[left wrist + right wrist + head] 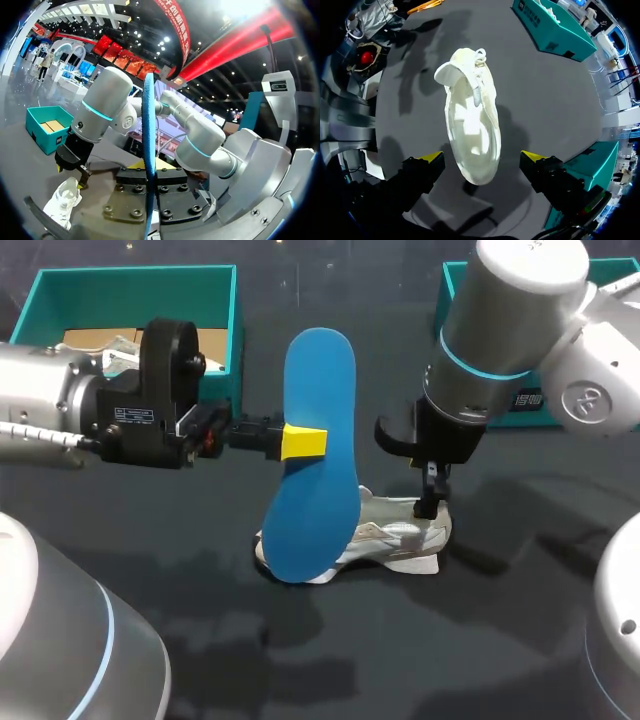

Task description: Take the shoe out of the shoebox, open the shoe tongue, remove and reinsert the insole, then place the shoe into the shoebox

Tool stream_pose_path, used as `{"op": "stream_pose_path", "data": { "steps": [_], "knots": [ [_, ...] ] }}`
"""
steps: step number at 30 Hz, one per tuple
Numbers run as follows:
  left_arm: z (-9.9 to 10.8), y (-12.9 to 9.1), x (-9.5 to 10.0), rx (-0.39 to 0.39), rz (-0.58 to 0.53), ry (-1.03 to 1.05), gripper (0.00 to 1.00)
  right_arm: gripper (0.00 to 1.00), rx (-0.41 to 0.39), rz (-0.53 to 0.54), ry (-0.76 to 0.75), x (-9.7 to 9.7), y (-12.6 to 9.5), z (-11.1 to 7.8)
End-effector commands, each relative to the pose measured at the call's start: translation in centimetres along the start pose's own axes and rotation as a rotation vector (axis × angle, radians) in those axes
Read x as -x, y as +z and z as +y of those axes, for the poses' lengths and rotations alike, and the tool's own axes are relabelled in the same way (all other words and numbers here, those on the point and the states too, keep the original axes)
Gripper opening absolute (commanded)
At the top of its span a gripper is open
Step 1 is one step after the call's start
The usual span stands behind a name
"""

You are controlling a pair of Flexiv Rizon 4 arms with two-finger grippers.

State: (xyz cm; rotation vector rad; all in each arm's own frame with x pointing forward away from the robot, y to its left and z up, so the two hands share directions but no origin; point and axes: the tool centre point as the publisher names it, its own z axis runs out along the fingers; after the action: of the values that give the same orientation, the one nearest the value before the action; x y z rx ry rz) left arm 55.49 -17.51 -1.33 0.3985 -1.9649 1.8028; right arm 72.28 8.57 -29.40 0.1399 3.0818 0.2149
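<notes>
My left gripper (300, 442) is shut on a blue insole (320, 455) and holds it upright above the table. In the left wrist view the insole (148, 115) shows edge-on, pinched in that gripper (149, 169). The white shoe (400, 538) stands on its sole on the dark table, partly hidden behind the insole. My right gripper (431, 498) hangs just over the shoe's right end. In the right wrist view its open gripper (482, 158) straddles the shoe (470, 125), with its yellow tips clear of both sides.
A teal shoebox (130, 302) with paper and cardboard inside stands at the back left. A second teal box (535, 405) sits at the back right behind my right arm. Both boxes (555, 27) (592, 165) also show in the right wrist view.
</notes>
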Motion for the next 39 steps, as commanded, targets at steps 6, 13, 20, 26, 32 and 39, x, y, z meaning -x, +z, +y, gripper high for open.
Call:
{"op": "stream_pose_path", "data": {
  "steps": [6, 13, 20, 26, 32, 39],
  "knots": [
    [0.1, 0.1, 0.0, -0.003, 0.000, 0.001, 0.00, 1.00, -0.082, 0.061, 0.002, 1.9, 1.8, 2.3],
    [0.1, 0.1, 0.0, -0.003, 0.000, 0.001, 0.00, 1.00, -0.082, 0.061, 0.002, 1.9, 1.8, 2.3],
    [0.1, 0.1, 0.0, -0.003, 0.000, 0.001, 0.00, 1.00, -0.080, 0.096, -0.005, 2.5, 4.4, 3.5],
    [0.1, 0.1, 0.0, -0.003, 0.000, 0.001, 0.00, 1.00, -0.076, 0.092, -0.022, 2.7, 5.9, 3.7],
    [0.1, 0.1, 0.0, -0.003, 0.000, 0.001, 0.00, 0.71, -0.097, 0.077, -0.037, 2.7, 6.7, 3.4],
    [0.1, 0.1, 0.0, -0.003, 0.000, 0.001, 0.00, 0.65, -0.107, 0.082, -0.043, 2.3, 7.5, 3.1]
  ]
}}
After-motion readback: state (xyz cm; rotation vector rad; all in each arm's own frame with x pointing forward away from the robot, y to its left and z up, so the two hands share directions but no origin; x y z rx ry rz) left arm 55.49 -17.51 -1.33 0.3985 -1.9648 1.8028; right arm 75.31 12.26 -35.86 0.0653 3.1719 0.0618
